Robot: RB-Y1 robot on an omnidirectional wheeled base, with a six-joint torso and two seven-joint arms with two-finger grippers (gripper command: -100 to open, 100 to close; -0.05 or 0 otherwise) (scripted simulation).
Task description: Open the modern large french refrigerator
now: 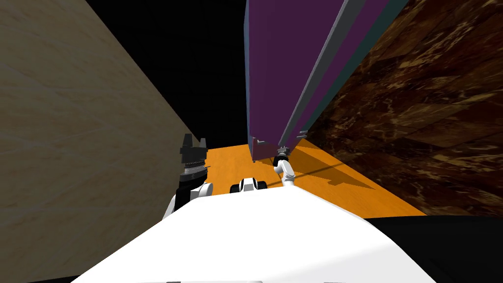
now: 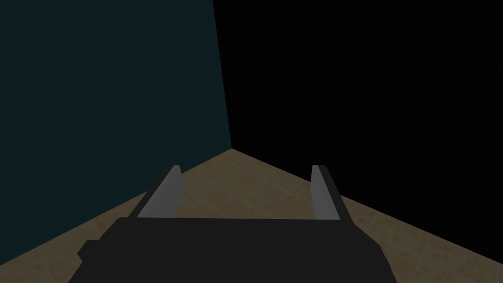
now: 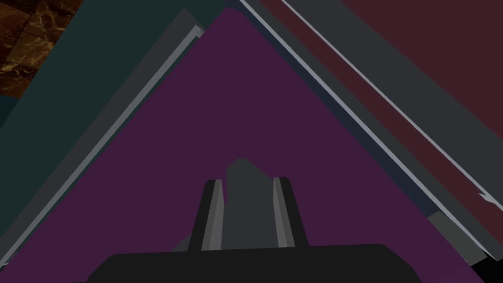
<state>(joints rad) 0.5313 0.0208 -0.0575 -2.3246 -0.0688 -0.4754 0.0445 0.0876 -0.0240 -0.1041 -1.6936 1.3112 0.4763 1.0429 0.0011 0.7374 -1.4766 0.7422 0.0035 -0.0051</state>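
**Right gripper on the fridge handle, pull to come**

Fingers of the right gripper [image 3: 247, 181] sit nearest the lens, closed narrow on a grey handle [image 3: 245, 201] that fills the gap between them. A purple door panel lies directly behind it. The refrigerator [image 1: 275, 73] is a tall purple body rising ahead and slightly right of me. It stands on an orange floor [image 1: 236, 162], with a brown marbled wall [image 1: 432, 98] on its right. I cannot tell whether the door has cracked off the cabinet.

Step in hand, by my reading: pull the door open. To do it well I'd hold the grip firm and draw along an arc about the hinge, not straight back. I'd let the wrist turn with the door so the blades don't slip off the handle, and back the base if reach runs short.

Pose: right forearm [image 1: 286, 172] stretched forward and low, the hand meeting the fridge near its bottom edge. Left gripper [image 1: 194, 147] is raised beside the chest and idle, blades spread wide with nothing between them.
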